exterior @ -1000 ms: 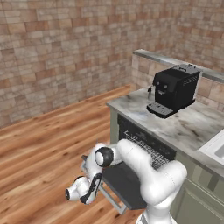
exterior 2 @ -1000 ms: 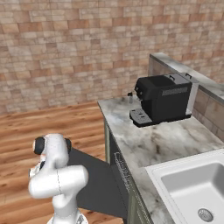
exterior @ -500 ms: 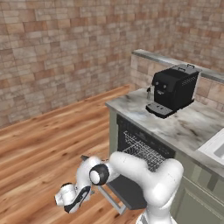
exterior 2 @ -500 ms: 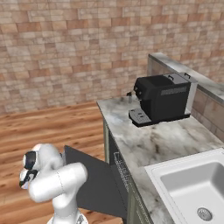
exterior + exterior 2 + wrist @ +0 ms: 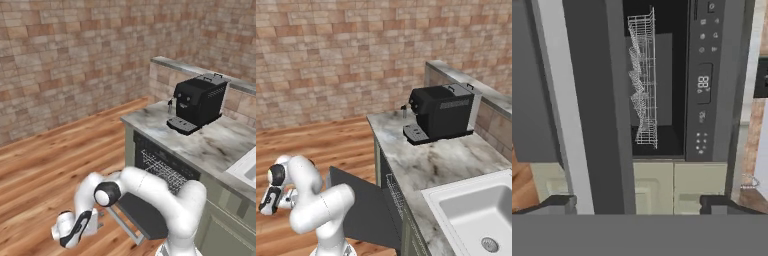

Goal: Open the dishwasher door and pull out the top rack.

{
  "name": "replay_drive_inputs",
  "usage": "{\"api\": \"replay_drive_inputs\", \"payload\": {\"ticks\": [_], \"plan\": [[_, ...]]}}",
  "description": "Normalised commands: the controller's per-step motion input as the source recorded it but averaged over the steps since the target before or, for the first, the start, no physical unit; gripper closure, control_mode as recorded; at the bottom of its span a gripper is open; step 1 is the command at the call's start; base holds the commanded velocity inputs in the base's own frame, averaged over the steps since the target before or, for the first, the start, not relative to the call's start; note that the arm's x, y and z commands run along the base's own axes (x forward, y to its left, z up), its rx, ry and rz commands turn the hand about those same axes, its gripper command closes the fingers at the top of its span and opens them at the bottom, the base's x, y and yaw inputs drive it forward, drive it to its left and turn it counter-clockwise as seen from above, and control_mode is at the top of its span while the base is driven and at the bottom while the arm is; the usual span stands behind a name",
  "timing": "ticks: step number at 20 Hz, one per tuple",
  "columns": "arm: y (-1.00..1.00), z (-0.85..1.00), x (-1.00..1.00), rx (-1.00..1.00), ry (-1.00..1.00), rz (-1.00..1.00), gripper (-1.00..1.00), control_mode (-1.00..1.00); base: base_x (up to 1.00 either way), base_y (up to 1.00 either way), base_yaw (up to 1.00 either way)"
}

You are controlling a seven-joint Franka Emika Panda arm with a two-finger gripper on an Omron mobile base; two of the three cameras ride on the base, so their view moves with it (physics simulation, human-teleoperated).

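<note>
The dishwasher door (image 5: 144,216) hangs partly open in front of the cabinet, its silver bar handle (image 5: 121,225) at the outer edge. My gripper (image 5: 75,231) floats just beyond that handle, low over the wood floor, open and holding nothing. In the right base view the door (image 5: 363,210) shows as a dark panel, with the gripper (image 5: 270,201) off to its left. The hand view is rolled on its side: door (image 5: 602,100) and handle (image 5: 559,110) lie ahead of the gripper (image 5: 639,207). The top rack (image 5: 643,80), a white wire basket, sits inside the dark cavity (image 5: 165,170).
A black coffee machine (image 5: 199,102) stands on the marble counter (image 5: 210,145) above the dishwasher. A sink (image 5: 476,215) lies at the counter's right end. A control strip (image 5: 704,85) with white marks runs above the cavity. Wood floor (image 5: 45,165) and a brick wall lie to the left.
The jaws have gone from shut on the handle to open. The hand has drawn back from the handle, outward and a little lower. The door rests partway down.
</note>
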Motion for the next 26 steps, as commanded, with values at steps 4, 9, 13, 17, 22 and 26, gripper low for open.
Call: {"api": "replay_drive_inputs", "payload": {"ticks": [4, 9, 13, 17, 22, 26], "plan": [[-0.12, 1.00, -0.50, 0.06, 0.00, 0.01, -1.00, -1.00, 0.00, 0.00, 0.00], [-0.34, 1.00, -0.24, 0.00, 0.00, 0.03, -1.00, -1.00, 0.00, 0.00, 0.00], [-0.41, 0.91, -0.01, 0.00, 0.01, 0.05, -1.00, -1.00, 0.00, 0.00, 0.00], [-0.51, 0.63, 0.00, 0.00, 0.03, 0.05, -1.00, -1.00, 0.00, 0.00, 0.00], [-0.41, 0.62, 0.00, 0.02, 0.01, 0.06, -1.00, -1.00, 0.00, 0.00, 0.00], [-0.26, 0.50, 0.00, 0.14, 0.00, 0.03, -1.00, -1.00, 0.00, 0.00, 0.00]]}}
